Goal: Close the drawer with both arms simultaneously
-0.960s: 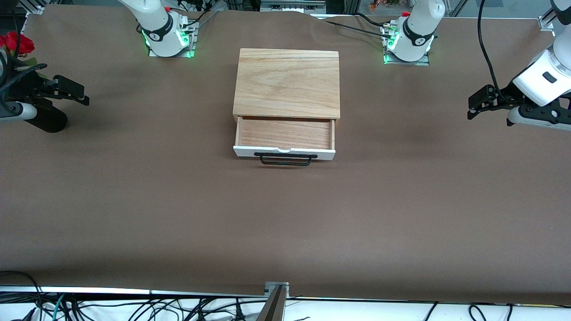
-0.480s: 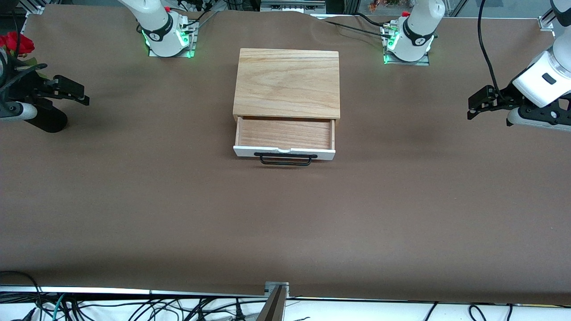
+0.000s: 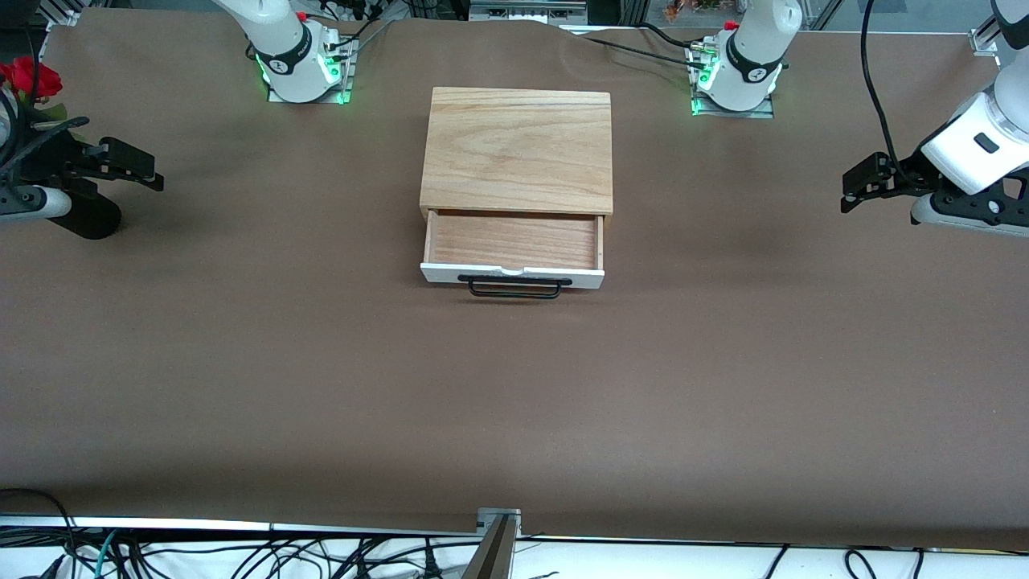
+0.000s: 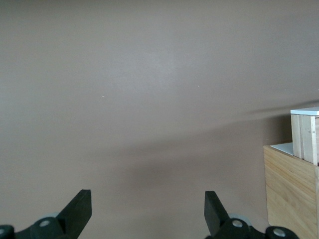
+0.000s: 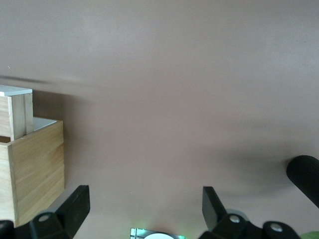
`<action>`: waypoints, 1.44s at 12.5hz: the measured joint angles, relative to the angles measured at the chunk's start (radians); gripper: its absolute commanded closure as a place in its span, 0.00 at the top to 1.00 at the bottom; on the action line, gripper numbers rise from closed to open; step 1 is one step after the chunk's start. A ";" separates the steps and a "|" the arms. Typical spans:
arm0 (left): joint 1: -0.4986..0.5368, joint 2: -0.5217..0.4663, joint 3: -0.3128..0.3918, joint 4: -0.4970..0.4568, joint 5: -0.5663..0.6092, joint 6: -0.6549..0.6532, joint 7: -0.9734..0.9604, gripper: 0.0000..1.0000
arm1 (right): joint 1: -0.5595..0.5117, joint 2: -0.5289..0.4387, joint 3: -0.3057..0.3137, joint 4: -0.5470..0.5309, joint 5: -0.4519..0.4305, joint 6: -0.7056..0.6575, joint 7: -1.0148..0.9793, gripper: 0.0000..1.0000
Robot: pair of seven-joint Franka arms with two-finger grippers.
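The drawer [image 3: 514, 240] stands pulled out of the light oak box [image 3: 517, 149] at the table's middle. Its white front panel [image 3: 512, 276] and black bar handle [image 3: 514, 287] face the front camera, and its tray is empty. My right gripper [image 3: 154, 175] is open over the bare table toward the right arm's end, well apart from the box. My left gripper [image 3: 848, 191] is open over the table toward the left arm's end. The left wrist view shows open empty jaws [image 4: 148, 209] and the drawer's side [image 4: 305, 134]. The right wrist view shows open empty jaws [image 5: 144, 204] and the drawer [image 5: 17, 114].
A black cylinder [image 3: 84, 217] lies under the right arm's wrist and also shows in the right wrist view [image 5: 304, 177]. Red flowers [image 3: 28, 80] stand at the table's edge by the right arm. The arm bases [image 3: 301, 72] [image 3: 735, 80] flank the box's back. Brown cloth [image 3: 514, 402] covers the table.
Both grippers have shifted only very slightly. The drawer has not moved.
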 measured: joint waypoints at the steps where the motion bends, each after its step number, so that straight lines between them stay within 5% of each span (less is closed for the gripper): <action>1: 0.000 0.000 0.000 0.000 0.000 -0.005 0.000 1.00 | 0.000 0.000 0.000 0.000 0.000 0.000 0.000 1.00; 18: -0.001 0.000 -0.001 0.000 -0.001 -0.016 0.000 1.00 | 0.003 0.000 0.004 -0.006 0.000 0.000 0.000 1.00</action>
